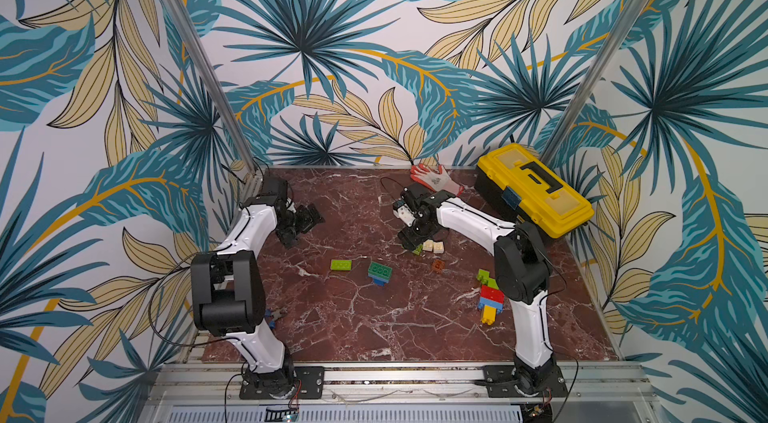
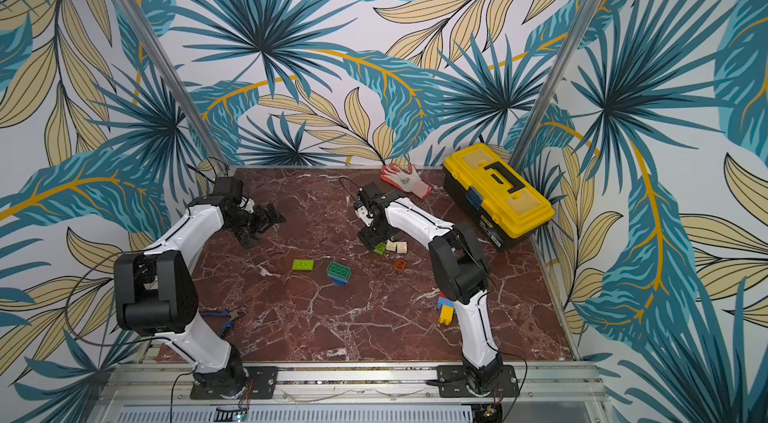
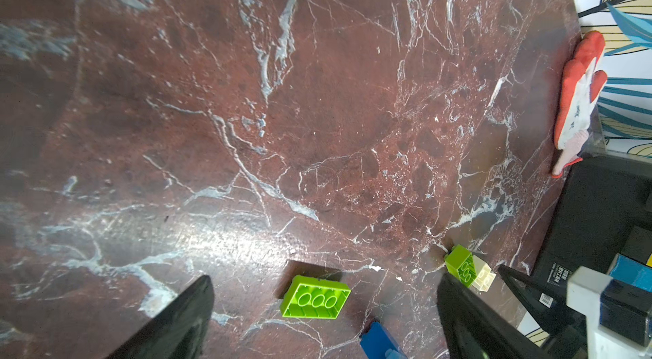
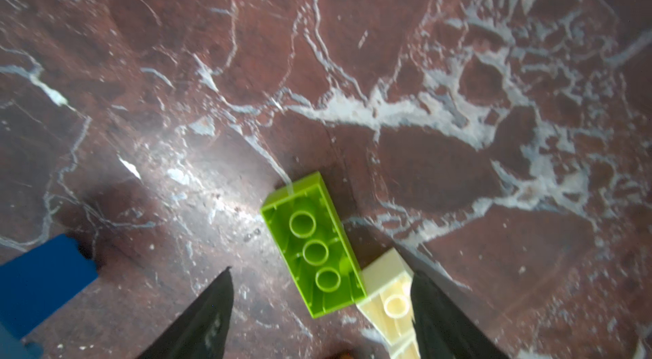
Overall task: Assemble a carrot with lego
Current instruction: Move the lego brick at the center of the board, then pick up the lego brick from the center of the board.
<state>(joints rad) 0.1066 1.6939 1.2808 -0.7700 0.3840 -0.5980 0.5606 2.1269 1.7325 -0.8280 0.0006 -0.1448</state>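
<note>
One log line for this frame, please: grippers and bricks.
left gripper: open, empty | right gripper: open, over green brick | green brick: on table, hollow side showing, beside cream brick | orange brick: loose on table

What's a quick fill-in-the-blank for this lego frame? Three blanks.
1. The lime green oblong lego brick by the right gripper lies studs ____.
2. The dark green oblong lego brick sits on a ____ brick.
3. The black-handled plastic toolbox has a ____ lid.
Missing: down; blue; yellow.
</note>
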